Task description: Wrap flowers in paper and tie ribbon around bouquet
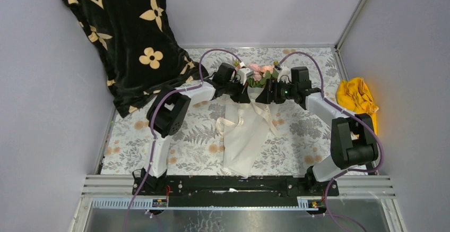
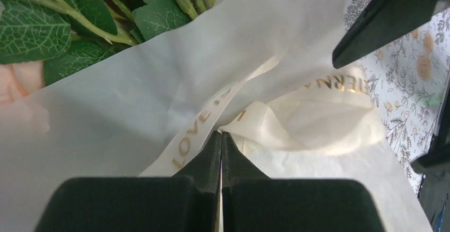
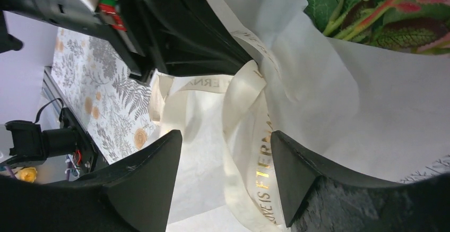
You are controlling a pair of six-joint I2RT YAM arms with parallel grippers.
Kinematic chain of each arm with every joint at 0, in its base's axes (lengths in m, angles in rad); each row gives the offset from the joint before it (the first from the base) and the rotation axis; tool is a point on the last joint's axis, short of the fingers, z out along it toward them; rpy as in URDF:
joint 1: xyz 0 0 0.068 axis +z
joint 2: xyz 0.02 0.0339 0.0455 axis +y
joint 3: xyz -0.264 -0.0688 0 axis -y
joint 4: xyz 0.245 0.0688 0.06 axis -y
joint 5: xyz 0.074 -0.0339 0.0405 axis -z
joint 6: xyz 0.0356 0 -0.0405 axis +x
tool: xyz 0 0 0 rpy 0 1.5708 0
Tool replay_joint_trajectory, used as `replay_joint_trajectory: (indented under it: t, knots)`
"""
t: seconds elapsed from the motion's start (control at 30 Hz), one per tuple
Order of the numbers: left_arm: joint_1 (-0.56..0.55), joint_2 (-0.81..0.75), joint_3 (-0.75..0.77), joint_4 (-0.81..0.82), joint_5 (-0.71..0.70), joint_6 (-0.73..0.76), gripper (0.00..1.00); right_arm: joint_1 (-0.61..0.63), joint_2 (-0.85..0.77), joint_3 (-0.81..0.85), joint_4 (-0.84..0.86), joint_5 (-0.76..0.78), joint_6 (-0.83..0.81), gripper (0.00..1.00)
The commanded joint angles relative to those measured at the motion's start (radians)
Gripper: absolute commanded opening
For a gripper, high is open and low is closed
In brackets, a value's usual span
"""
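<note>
Left wrist view: left gripper (image 2: pixel 221 135) clenched on the ribbon (image 2: pixel 313 123) against the paper (image 2: pixel 132 94); right gripper (image 3: pixel 223 184) stood released, its jaws straddling a ribbon loop.

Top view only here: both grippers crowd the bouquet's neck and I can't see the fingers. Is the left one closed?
Observer: Yes, the left gripper is shut, its tips against the ribbon where the strands cross.
Operator: And the right?
Observer: The right gripper is open, straddling a ribbon tail.
Operator: Is the ribbon plain?
Observer: No, gold lettering runs along it.
</note>
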Motion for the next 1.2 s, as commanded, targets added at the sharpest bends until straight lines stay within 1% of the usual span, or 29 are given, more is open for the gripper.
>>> replay_joint_trajectory:
  t: [0.0, 0.1, 0.2, 0.27, 0.37, 0.47, 0.63, 0.67, 0.7, 0.73, 0.83, 0.9, 0.93, 0.97, 1.0, 1.03, 1.07, 1.17]
  knots:
    - [-0.006, -0.002, 0.024, 0.082, -0.036, -0.047, 0.0, 0.003, -0.053, -0.042, 0.181, -0.062, 0.065, 0.7]
    - [0.001, 0.002, 0.022, 0.089, -0.025, -0.069, 0.0, 0.003, -0.05, -0.084, 0.224, -0.021, 0.094, 0.69]
    - [0.004, -0.001, 0.022, 0.094, -0.008, -0.078, 0.0, 0.005, -0.039, -0.121, 0.295, -0.023, 0.132, 0.67]
    - [0.003, -0.004, 0.023, 0.095, -0.003, -0.076, 0.0, 0.008, -0.029, -0.128, 0.308, -0.017, 0.131, 0.65]
    - [0.003, -0.002, 0.029, 0.091, -0.005, -0.076, 0.0, 0.011, -0.004, -0.124, 0.309, -0.035, 0.122, 0.61]
    - [0.004, 0.0, 0.031, 0.088, -0.012, -0.078, 0.0, 0.035, 0.018, -0.121, 0.286, -0.04, 0.102, 0.61]
    - [0.003, -0.001, 0.037, 0.081, -0.007, -0.08, 0.0, 0.069, 0.04, -0.115, 0.215, 0.042, 0.057, 0.6]
    - [0.003, -0.003, 0.039, 0.079, -0.006, -0.081, 0.0, 0.07, 0.043, -0.115, 0.211, 0.052, 0.055, 0.59]
    - [0.004, -0.003, 0.039, 0.078, -0.003, -0.08, 0.0, 0.071, 0.045, -0.115, 0.209, 0.061, 0.054, 0.56]
    - [0.003, -0.005, 0.04, 0.077, -0.004, -0.079, 0.0, 0.071, 0.046, -0.115, 0.208, 0.067, 0.053, 0.49]
    - [0.005, -0.011, 0.043, 0.066, -0.002, -0.073, 0.0, 0.071, 0.05, -0.108, 0.196, 0.085, 0.052, 0.2]
    - [0.004, -0.021, 0.047, 0.041, 0.012, -0.051, 0.0, 0.071, 0.054, -0.105, 0.189, 0.091, 0.053, 0.04]
    - [0.004, -0.03, 0.056, 0.014, 0.018, -0.035, 0.0, 0.071, 0.054, -0.106, 0.185, 0.095, 0.055, 0.0]
    - [0.003, -0.041, 0.068, -0.026, 0.02, -0.009, 0.0, 0.07, 0.054, -0.104, 0.183, 0.099, 0.056, 0.0]
    - [0.003, -0.054, 0.085, -0.076, 0.021, 0.026, 0.09, 0.071, 0.054, -0.103, 0.179, 0.106, 0.057, 0.0]
    - [0.003, -0.069, 0.1, -0.126, 0.014, 0.082, 0.27, 0.071, 0.054, -0.101, 0.176, 0.109, 0.056, 0.0]
    - [0.003, -0.085, 0.107, -0.169, -0.002, 0.128, 0.4, 0.071, 0.054, -0.101, 0.174, 0.109, 0.056, 0.0]
    - [0.003, -0.13, 0.111, -0.289, -0.057, 0.276, 0.67, 0.07, 0.05, -0.1, 0.174, 0.112, 0.059, 0.0]
